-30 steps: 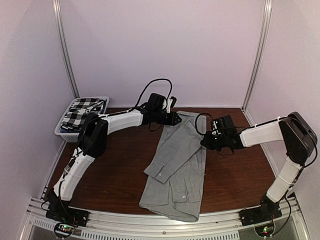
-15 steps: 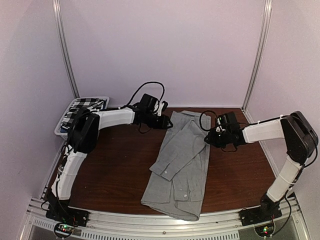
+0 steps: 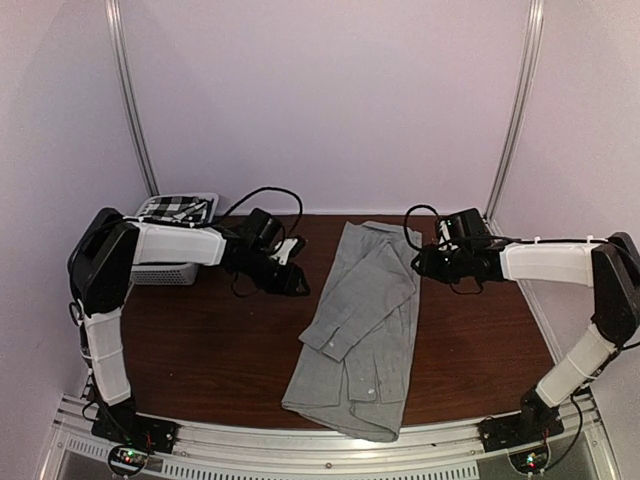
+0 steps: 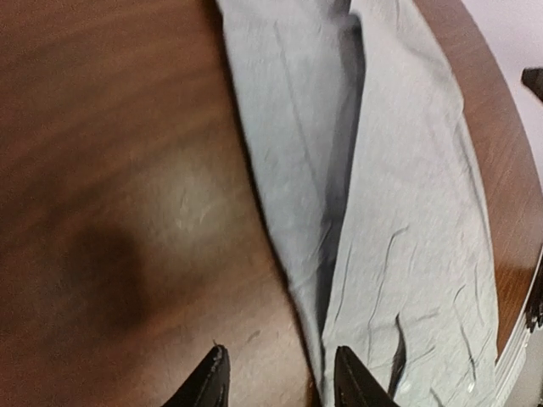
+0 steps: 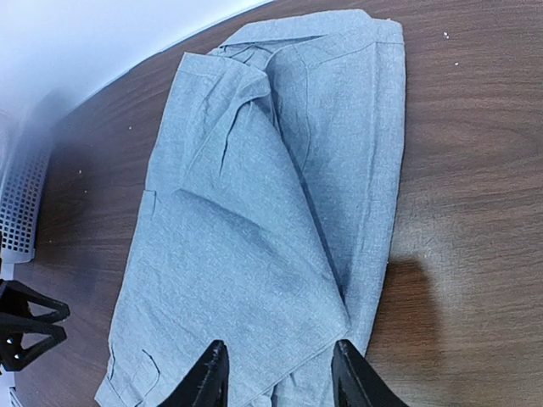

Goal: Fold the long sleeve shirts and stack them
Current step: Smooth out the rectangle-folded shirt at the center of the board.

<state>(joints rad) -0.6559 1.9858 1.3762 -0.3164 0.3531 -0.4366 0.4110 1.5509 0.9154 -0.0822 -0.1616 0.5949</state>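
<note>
A plain light grey long sleeve shirt [image 3: 362, 325] lies flat down the middle of the brown table, folded lengthwise with a sleeve laid across it, collar at the far end. The left wrist view shows its grey cloth [image 4: 407, 203], and the right wrist view shows its collar end [image 5: 254, 229]. My left gripper [image 3: 296, 281] [image 4: 280, 386] is open over bare wood just left of the shirt's edge. My right gripper [image 3: 421, 262] [image 5: 278, 377] is open above the shirt's right side, holding nothing. A black-and-white checked shirt [image 3: 173, 208] lies in the basket.
A white slatted basket [image 3: 164, 272] [image 5: 19, 199] stands at the far left of the table, behind the left arm. Bare brown table [image 3: 215, 350] lies on both sides of the grey shirt. Walls and metal posts close in the back and sides.
Both grippers have opened and let go of the grey shirt. The left arm swung left, away from the collar, still partly covering the basket. The right gripper drew back slightly to the right.
</note>
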